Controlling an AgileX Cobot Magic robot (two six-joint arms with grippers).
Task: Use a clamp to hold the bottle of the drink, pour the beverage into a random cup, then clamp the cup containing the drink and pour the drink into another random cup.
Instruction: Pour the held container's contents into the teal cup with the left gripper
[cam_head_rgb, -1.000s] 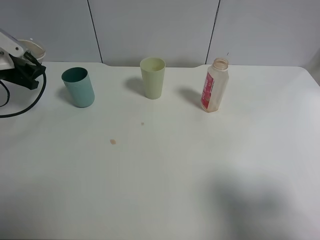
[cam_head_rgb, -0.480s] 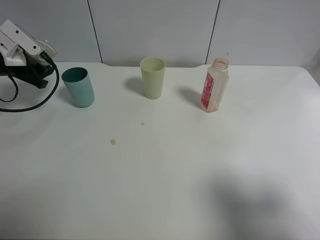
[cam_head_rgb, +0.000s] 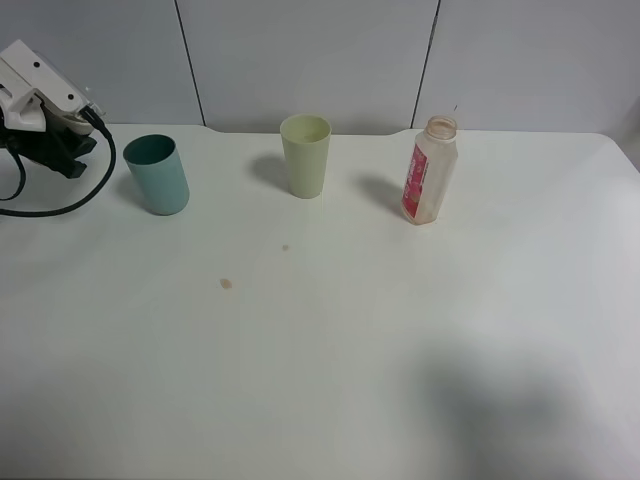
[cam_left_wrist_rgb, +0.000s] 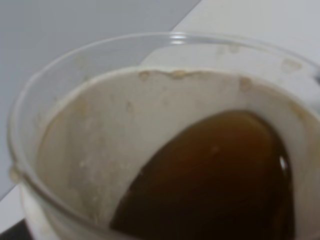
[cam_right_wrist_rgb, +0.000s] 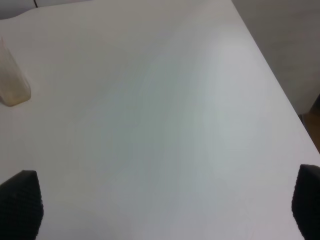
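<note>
- High view: bottle (cam_head_rgb: 431, 170) stands far right, seemingly empty, so the first pour looks done; teal cup (cam_head_rgb: 157, 175), far left beside left gripper (cam_head_rgb: 62, 140), awaits the second
- Left wrist: gripper clamped on tilted cup (cam_left_wrist_rgb: 85, 150) holding brown drink (cam_left_wrist_rgb: 215, 175)
- Right wrist: right gripper (cam_right_wrist_rgb: 160, 205) spread wide, empty, above table (cam_right_wrist_rgb: 175, 100)

This looks like a robotics lab or test room set up for trials, not a home or kitchen. A broad, plain white surface (cam_head_rgb: 330, 350) fills the view, backed by pale grey wall panels (cam_head_rgb: 300, 60) joined by dark seams (cam_head_rgb: 190, 60). A robot arm (cam_head_rgb: 40, 100) with a white-grey housing and a loose black cable (cam_head_rgb: 60, 205) reaches in at the left edge. Simple props stand in a row: a teal cup (cam_head_rgb: 157, 175), a pale green cup (cam_head_rgb: 305, 155) and a small plastic bottle (cam_head_rgb: 431, 170). Small brownish spots (cam_head_rgb: 226, 283) mark the surface.
</note>
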